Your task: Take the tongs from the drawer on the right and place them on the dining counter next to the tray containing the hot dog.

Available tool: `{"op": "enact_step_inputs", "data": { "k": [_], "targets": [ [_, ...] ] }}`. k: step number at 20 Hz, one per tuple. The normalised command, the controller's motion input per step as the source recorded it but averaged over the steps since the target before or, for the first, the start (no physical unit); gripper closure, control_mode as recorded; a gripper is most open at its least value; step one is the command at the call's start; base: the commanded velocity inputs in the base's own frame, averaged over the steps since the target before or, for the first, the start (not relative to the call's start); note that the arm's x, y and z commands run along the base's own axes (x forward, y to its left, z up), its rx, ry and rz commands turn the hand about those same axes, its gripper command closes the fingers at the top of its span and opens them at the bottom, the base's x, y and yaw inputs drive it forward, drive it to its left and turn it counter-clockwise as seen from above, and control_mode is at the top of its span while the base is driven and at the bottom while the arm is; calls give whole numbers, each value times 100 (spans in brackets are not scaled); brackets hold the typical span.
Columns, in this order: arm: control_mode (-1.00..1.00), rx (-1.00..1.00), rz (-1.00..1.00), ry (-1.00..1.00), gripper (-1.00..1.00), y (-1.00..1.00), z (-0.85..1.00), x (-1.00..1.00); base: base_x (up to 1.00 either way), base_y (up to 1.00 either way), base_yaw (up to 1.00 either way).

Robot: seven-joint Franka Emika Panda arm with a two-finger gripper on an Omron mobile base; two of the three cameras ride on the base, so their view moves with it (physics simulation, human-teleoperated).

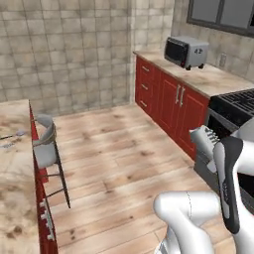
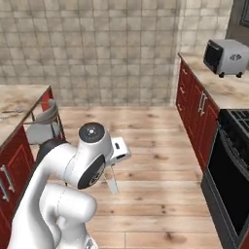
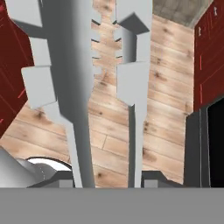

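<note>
Tongs [image 3: 83, 87] pinched in gripper [image 3: 107, 179], arm folded, held above wooden floor [image 1: 119, 163].

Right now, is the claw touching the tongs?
Touching. In the hand view the tongs rise straight out from between the claw tips, which close on both arms; the left base view shows them held up over the floor.

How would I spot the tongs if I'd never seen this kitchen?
Find the white robot arm over the wooden floor, between the stove and the dining counter. Its claw holds the tongs: two long flat grey metal arms with notched tips, not the small spoon and fork on the counter.
</note>
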Motion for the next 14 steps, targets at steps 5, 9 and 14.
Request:
{"op": "enact_step_inputs", "data": {
  "k": [5,9,14],
  "targets": [
    [100,0,0,0,100,0,0,0,37,-2,81],
    [100,0,0,0,100,0,0,0,43,-14,74],
    [100,0,0,0,100,0,0,0,31,-35,66]
  ]
}}
